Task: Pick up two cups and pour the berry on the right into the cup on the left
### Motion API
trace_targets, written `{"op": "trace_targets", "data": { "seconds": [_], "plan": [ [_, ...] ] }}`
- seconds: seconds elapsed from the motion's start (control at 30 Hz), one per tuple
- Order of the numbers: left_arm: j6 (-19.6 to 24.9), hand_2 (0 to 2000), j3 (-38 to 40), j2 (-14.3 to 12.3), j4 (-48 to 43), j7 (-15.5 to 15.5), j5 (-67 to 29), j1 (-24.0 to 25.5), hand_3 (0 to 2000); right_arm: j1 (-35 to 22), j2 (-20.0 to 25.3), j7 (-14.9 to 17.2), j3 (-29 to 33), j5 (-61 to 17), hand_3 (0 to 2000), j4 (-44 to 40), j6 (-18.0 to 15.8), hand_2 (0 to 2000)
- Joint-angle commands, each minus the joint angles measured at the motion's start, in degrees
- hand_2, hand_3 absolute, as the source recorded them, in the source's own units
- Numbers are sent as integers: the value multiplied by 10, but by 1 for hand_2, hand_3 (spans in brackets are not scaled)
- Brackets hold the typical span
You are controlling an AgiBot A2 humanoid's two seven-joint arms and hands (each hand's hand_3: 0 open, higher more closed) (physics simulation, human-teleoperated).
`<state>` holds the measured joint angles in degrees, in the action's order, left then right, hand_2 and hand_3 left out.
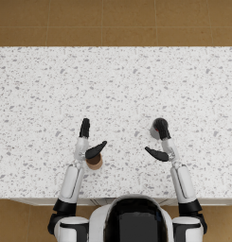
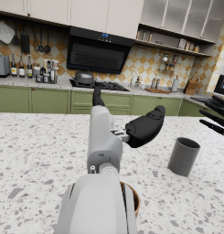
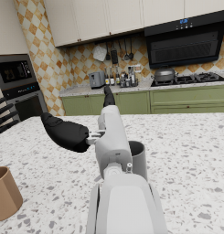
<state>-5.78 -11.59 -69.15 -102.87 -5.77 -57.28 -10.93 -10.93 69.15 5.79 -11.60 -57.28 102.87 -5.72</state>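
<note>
Two cups stood near the worktop's (image 1: 41,85) front edge when you paused: brown cup (image 1: 94,161) beneath your left hand (image 1: 89,142), grey cup (image 1: 157,127) under your right hand (image 1: 161,142). Both hands hung spread and empty. Berry not discernible.

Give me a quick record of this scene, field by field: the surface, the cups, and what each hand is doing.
surface: speckled white countertop
brown cup: upright, beside the left hand, partly under its wrist
grey cup: upright, at the right hand, mostly hidden in the head view
berry: not visible in any view
left hand: fingers apart, holds nothing
right hand: fingers apart, holds nothing
task state: neither cup lifted yet
</note>
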Motion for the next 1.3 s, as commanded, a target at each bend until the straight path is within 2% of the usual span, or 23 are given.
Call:
{"op": "trace_targets", "data": {
  "seconds": [0.03, 0.5, 0.53, 0.57, 0.67, 0.77, 0.87, 1.1, 1.3],
  "plan": [
    [0, 0, 0, 0, 0, 0, 0, 0, 0, 0, 0, 0, 0, 0, 0, 0, 0, 0],
    [0, 0, 0, 0, 0, 0, 0, 0, 0, 0, 0, 0, 0, 0, 0, 0, 0, 0],
    [0, 0, -17, -1, 9, 0, 0, -1, 0, -1, 1, 0, -17, 0, 0, -9, 0, 0],
    [16, 0, -10, 0, 1, 16, 0, 3, 0, -8, 7, -16, -18, 0, 0, -10, 16, 0],
    [43, 0, 9, 5, -15, 42, 0, 24, 0, -14, 15, -43, -2, 0, 0, -9, 42, 0],
    [52, 0, 27, 17, -35, 52, -18, 62, 0, 3, 12, -52, 24, 0, 0, -2, 52, 0],
    [56, 0, 56, 23, -50, 56, -71, 92, 0, 10, 15, -56, 56, -53, 0, 1, 55, 0],
    [58, 0, 50, 37, -70, 57, -193, 149, 0, 27, 20, -58, 83, -179, 0, -15, 57, 0],
    [58, 0, 43, 56, -90, 58, -221, 203, 0, 31, 26, -58, 99, -219, 0, -46, 57, 0]
  ]
}}
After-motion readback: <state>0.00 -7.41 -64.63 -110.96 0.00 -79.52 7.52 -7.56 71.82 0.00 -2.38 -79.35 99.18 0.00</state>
